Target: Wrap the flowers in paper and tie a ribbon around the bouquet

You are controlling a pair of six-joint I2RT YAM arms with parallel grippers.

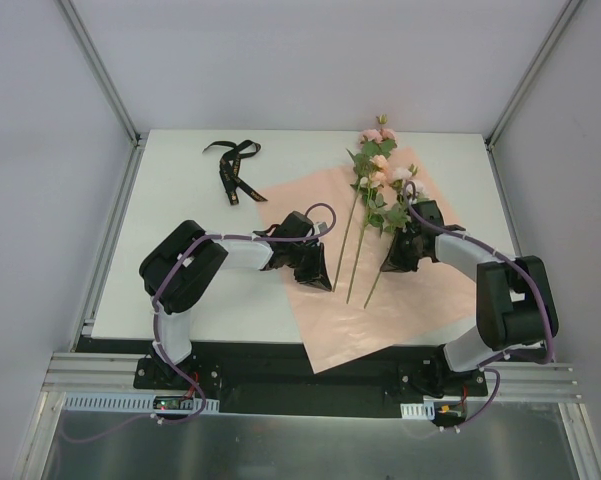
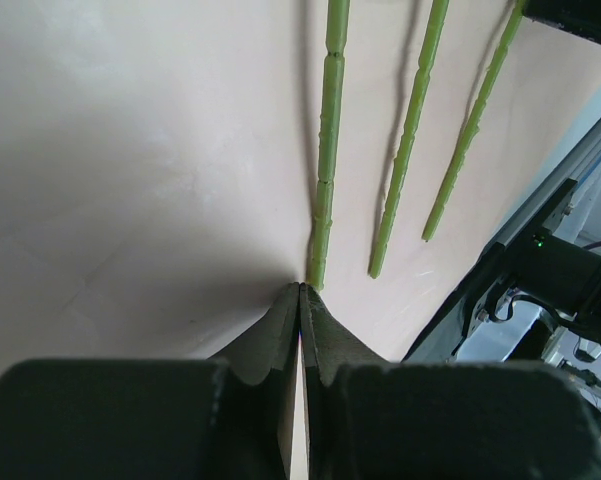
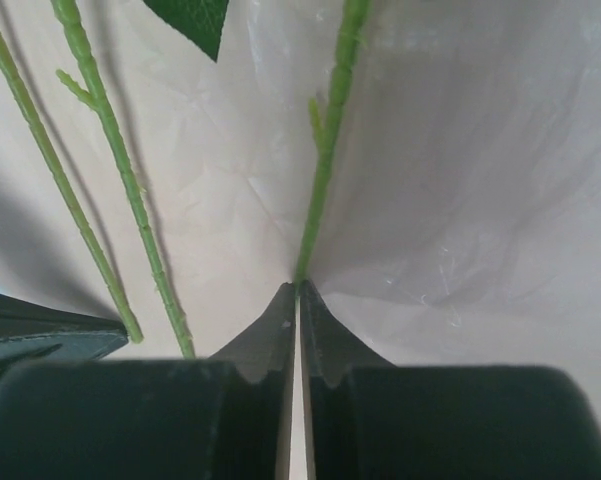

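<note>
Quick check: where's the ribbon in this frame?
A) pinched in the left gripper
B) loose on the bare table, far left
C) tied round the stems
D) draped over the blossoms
B: the ribbon lies crumpled on the white table, just left of the far corner of the paper, with nothing holding it.

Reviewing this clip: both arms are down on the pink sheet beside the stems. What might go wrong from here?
1. The paper puckers around the closed left end effector and right end effector; pulling may tear it.
2. A stem of the flowers ends right at the left end effector's tips, so it might get dragged askew.
</note>
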